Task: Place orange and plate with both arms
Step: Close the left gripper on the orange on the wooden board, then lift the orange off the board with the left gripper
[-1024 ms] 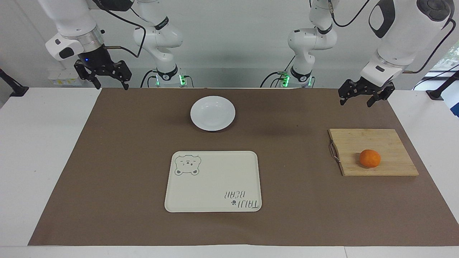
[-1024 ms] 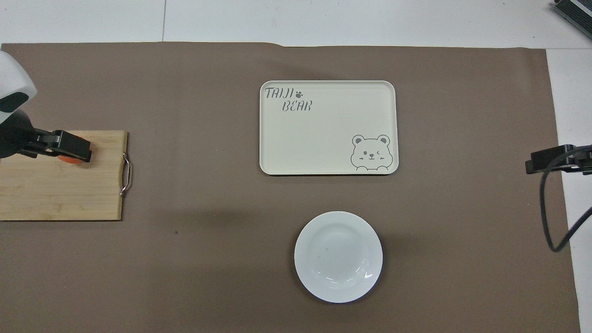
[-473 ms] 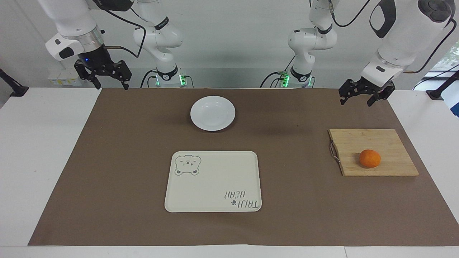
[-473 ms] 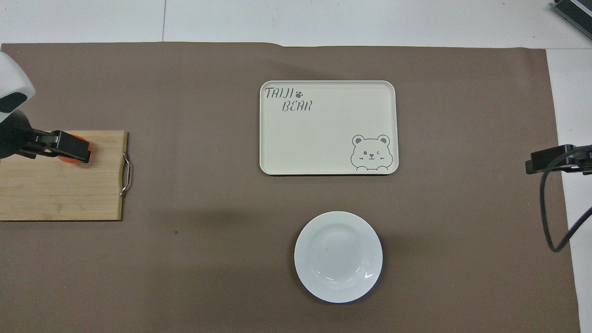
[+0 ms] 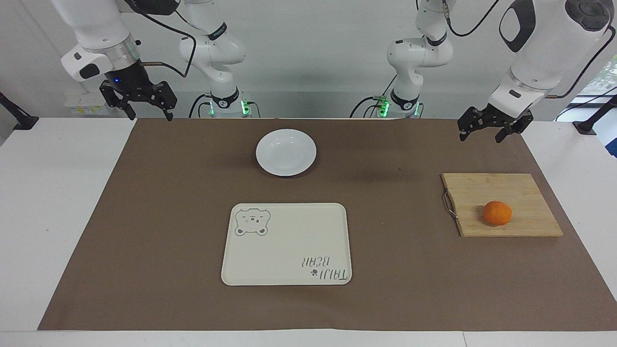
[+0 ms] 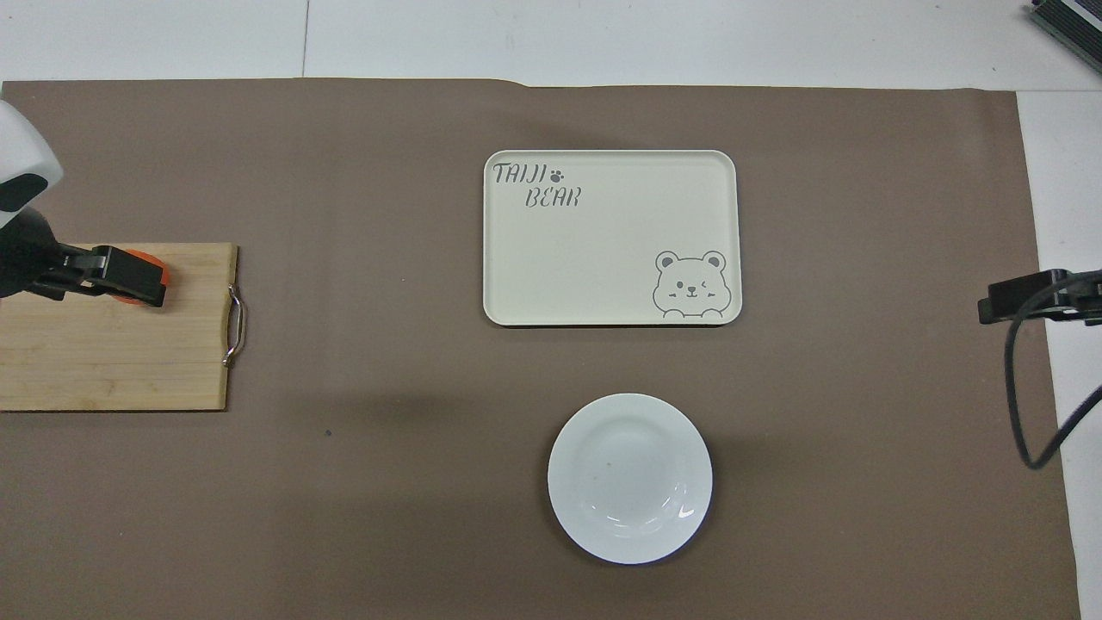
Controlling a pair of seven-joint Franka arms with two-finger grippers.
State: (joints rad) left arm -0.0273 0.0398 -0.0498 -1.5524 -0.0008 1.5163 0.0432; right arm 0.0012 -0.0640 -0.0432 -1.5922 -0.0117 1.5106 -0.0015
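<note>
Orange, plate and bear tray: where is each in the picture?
orange (image 5: 497, 213), facing view, middle of its peel.
plate (image 5: 286, 152), facing view, middle of its bowl.
bear tray (image 5: 289, 241), facing view, bare middle.

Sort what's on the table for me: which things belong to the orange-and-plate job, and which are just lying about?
Job:
- orange, on the cutting board
- plate, empty, nearer the robots than the tray
- left claw, open, raised
- right claw, open, raised, waiting

Lying about:
- cutting board, under the orange
- bear tray, empty; possibly the placing spot
- brown mat
</note>
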